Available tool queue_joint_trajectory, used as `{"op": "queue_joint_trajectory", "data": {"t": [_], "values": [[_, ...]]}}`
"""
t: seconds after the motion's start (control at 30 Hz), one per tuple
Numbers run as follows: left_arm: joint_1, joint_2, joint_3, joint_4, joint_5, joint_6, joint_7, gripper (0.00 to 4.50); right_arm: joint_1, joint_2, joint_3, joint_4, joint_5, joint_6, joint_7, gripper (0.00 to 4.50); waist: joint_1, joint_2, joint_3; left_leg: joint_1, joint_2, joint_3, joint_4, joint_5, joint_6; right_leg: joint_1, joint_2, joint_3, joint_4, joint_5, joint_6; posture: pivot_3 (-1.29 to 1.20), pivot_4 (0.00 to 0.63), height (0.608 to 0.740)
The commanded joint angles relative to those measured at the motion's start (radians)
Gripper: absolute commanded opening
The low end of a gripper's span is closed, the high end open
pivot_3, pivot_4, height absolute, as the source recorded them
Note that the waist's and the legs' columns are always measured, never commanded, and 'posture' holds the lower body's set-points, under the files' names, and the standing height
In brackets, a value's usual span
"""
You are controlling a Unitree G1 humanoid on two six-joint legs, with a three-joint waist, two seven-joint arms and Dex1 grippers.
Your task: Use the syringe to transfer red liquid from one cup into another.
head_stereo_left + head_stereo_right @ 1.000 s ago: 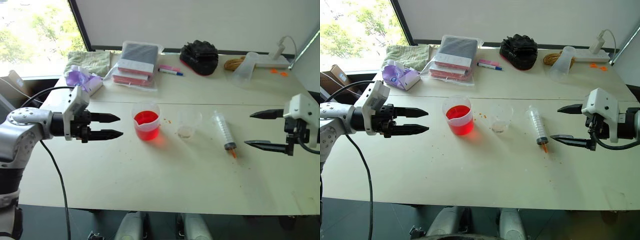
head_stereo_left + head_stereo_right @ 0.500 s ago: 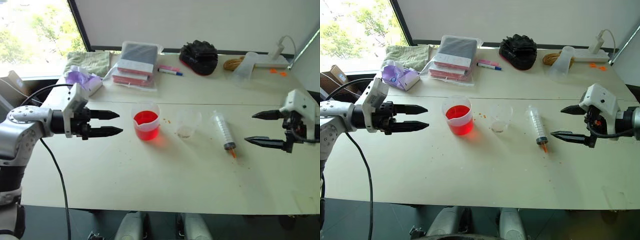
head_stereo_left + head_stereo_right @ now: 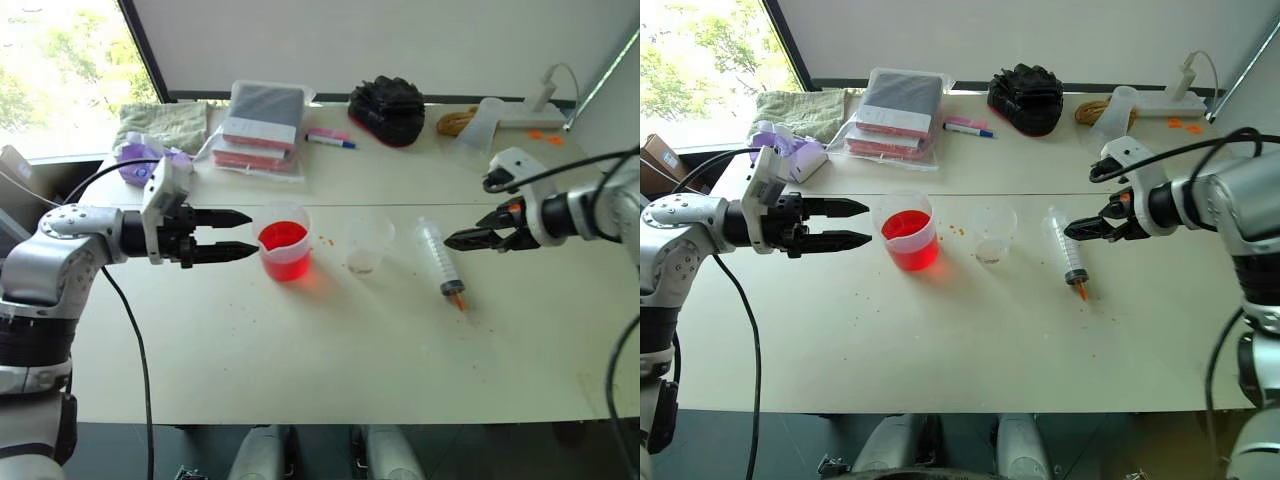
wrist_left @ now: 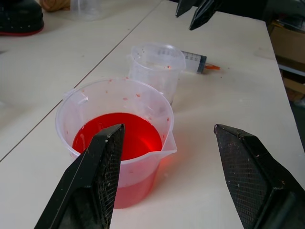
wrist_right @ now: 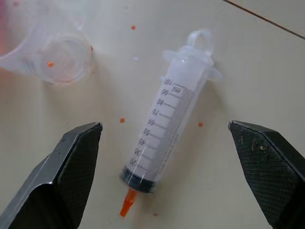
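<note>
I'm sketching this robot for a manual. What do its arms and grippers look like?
Both arms have silver-grey rounded shells with black joints. The left gripper and right gripper each carry two black tapered fingers with cross-hatched pads, behind a white boxy wrist block. Black cables loop along both arms.

Syringe (image 5: pixel 167 133) scale: ml, 20–100.

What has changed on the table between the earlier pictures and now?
The right claw moved in from the table's right edge and turned downward; it now hangs open above the syringe, not touching it. Nothing was gripped or released. The left claw remains open beside the spouted cup of red liquid; the smaller cup did not move.
</note>
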Motion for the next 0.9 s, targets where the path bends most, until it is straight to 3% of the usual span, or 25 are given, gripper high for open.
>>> {"op": "queue_joint_trajectory", "data": {"t": [0.03,0.33,0.87,0.9], "values": [[0.008,0.007,0.035,-0.03,-0.002,-0.015,0.012,3.13,-0.111,0.026,0.115,0.135,-0.058,0.042,-0.053,4.45,0.007,0.0,0.0,-0.001,0.0,0.0,0.0,0.001,-0.001,-0.002,0.0,0.0,0.001,0.0,0.0,0.0,0.15,0.74],[0.035,0.016,0.065,-0.077,-0.026,0.015,0.05,3.13,-0.188,0.143,0.216,0.298,-0.11,0.027,-0.09,4.45,0.004,0.0,0.0,-0.003,-0.002,0.0,0.001,0.0,0.003,-0.002,0.0,-0.001,0.001,0.001,0.001,0.0,0.15,0.74],[0.072,0.023,0.09,-0.142,-0.042,0.048,0.092,3.13,-0.2,0.353,0.119,0.512,-0.208,0.016,-0.267,4.45,0.002,0.0,0.0,-0.002,-0.002,0.0,0.003,0.0,0.007,-0.002,0.001,-0.002,0.012,0.001,0.001,0.0,0.15,0.74],[0.073,0.024,0.091,-0.145,-0.044,0.049,0.095,3.13,-0.2,0.36,0.111,0.523,-0.213,0.016,-0.274,4.22,0.002,0.0,0.0,-0.002,-0.002,0.0,0.003,0.0,0.006,-0.002,0.001,-0.002,0.012,0.001,0.001,0.0,0.15,0.74]]}}
